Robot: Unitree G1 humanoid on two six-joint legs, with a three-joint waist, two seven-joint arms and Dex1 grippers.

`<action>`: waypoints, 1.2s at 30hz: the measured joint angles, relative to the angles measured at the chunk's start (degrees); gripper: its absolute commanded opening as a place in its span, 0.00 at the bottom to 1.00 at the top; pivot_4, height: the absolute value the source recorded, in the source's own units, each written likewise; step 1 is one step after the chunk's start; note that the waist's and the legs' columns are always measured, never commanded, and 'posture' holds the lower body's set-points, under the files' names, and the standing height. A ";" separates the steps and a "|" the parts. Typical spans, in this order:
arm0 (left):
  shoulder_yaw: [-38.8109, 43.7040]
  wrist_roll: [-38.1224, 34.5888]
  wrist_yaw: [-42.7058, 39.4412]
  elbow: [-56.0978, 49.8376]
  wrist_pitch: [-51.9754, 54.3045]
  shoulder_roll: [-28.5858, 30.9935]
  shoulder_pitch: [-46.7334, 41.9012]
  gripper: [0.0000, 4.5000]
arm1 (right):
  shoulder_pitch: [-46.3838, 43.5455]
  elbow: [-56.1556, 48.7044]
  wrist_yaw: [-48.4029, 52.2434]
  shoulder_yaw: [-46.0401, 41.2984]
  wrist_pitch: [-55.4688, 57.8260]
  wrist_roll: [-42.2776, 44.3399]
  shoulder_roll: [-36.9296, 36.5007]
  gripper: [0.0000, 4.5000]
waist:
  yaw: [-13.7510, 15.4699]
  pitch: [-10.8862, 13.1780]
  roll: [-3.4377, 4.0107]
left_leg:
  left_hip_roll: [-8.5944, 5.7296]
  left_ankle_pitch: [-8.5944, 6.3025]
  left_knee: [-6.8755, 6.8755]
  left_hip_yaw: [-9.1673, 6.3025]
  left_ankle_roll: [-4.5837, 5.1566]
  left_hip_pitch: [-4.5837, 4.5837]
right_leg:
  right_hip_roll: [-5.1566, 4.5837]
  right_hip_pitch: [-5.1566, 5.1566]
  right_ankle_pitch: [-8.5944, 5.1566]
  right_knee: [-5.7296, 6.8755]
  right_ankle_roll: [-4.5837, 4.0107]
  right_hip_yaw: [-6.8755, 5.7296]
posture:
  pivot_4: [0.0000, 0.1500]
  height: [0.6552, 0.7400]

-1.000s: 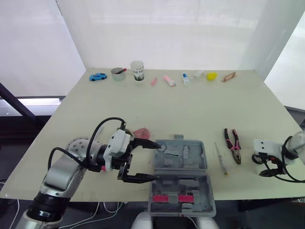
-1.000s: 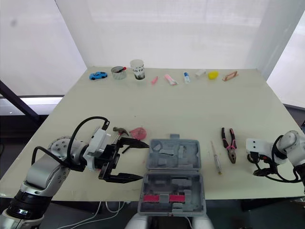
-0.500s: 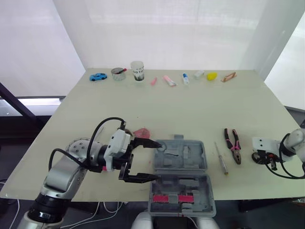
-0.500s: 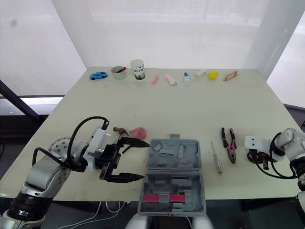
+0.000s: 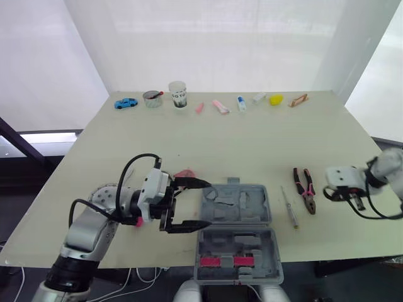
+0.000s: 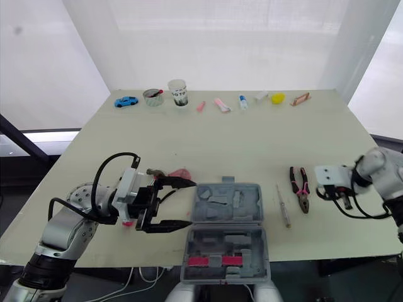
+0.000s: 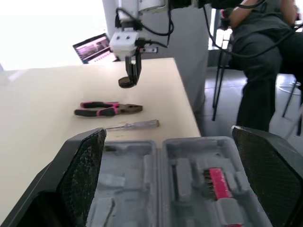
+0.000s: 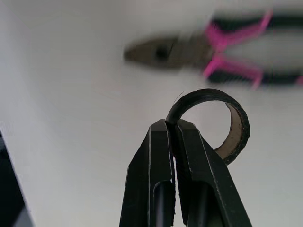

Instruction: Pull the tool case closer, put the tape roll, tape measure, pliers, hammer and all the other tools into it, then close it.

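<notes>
The right gripper (image 8: 173, 124) pinches the black tape roll (image 8: 208, 93) by its thin edge with its fingers, near the pink-handled pliers (image 5: 306, 189). The roll may slip out. The left gripper (image 5: 199, 204) has its fingers spread wide beside the open grey plastic tool case (image 5: 236, 204).

Between right claw (image 8: 171, 126) and open tool case (image 5: 266, 214) lie pliers (image 5: 306, 190) and screwdriver (image 5: 289, 207)
</notes>
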 measured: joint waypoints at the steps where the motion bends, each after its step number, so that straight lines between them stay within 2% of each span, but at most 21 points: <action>1: 0.54 0.02 0.66 0.33 0.07 0.00 0.09 1.00 | -0.87 -1.49 0.65 0.32 1.07 -0.02 0.84 0.02 | 0.12 0.00 0.00 | 0.00 0.00 0.00 0.00 0.00 0.00 | 0.00 0.00 0.00 0.00 0.00 -0.01 | 1.00 1.00; 5: 2.16 0.34 2.82 1.08 0.22 0.01 0.72 1.00 | -4.26 -4.18 2.04 2.62 4.48 -0.73 5.18 0.02 | 0.27 0.00 0.00 | 0.00 0.00 0.00 0.04 0.00 -0.03 | -0.02 -0.01 0.00 -0.03 0.00 0.01 | 1.00 1.00; 8: 4.81 -0.22 6.83 0.11 2.50 -0.09 4.90 1.00 | -10.94 -6.25 4.58 7.13 7.82 -1.26 13.71 0.02 | -0.19 0.02 0.02 | 0.06 0.00 0.00 0.09 0.00 -0.04 | 0.00 -0.11 0.00 0.04 0.00 0.04 | 1.00 1.00; 13: 9.47 -1.41 11.45 -2.26 4.59 -0.22 10.63 1.00 | -15.30 -6.74 5.43 12.14 8.45 -2.32 21.41 0.02 | 0.30 0.04 0.02 | 0.08 0.00 -0.01 -0.05 0.00 -0.19 | -0.01 -0.20 0.00 0.09 -0.03 -0.16 | 1.00 1.00; 18: 17.07 -2.50 15.03 -7.90 5.00 -0.22 22.88 1.00 | -18.47 -4.68 3.05 17.95 10.62 -3.26 36.73 0.02 | -0.38 0.06 -0.04 | 0.09 0.02 -0.01 -0.09 -0.04 -0.43 | -0.03 -0.47 0.01 0.15 -0.05 -0.21 | 1.00 1.00; 23: 21.89 -3.10 16.43 -10.24 4.98 -0.19 28.51 1.00 | -22.05 2.23 -0.52 21.59 7.36 -7.21 39.73 0.02 | 0.70 0.07 -0.04 | -0.03 0.08 0.01 -0.12 -0.16 -0.45 | -0.19 -0.43 -0.09 0.08 -0.23 -0.32 | 1.00 1.00; 28: 23.89 -3.45 17.56 -12.45 4.99 -0.24 31.38 1.00 | -25.34 14.67 -5.48 23.72 2.97 -10.62 46.19 0.02 | -0.29 0.07 -0.05 | 0.06 0.14 -0.06 -0.12 -0.26 -0.42 | -0.07 -0.50 -0.05 0.19 -0.17 -0.33 | 1.00 1.00; 36: 24.24 -3.92 18.77 -12.90 5.12 -0.24 32.25 1.00 | -28.82 23.60 -9.60 24.04 -2.88 -12.67 51.26 0.02 | -1.06 0.07 -0.06 | 0.05 0.18 -0.23 -0.14 -0.33 -0.43 | -0.08 -0.56 -0.06 0.18 -0.19 -0.33 | 1.00 1.00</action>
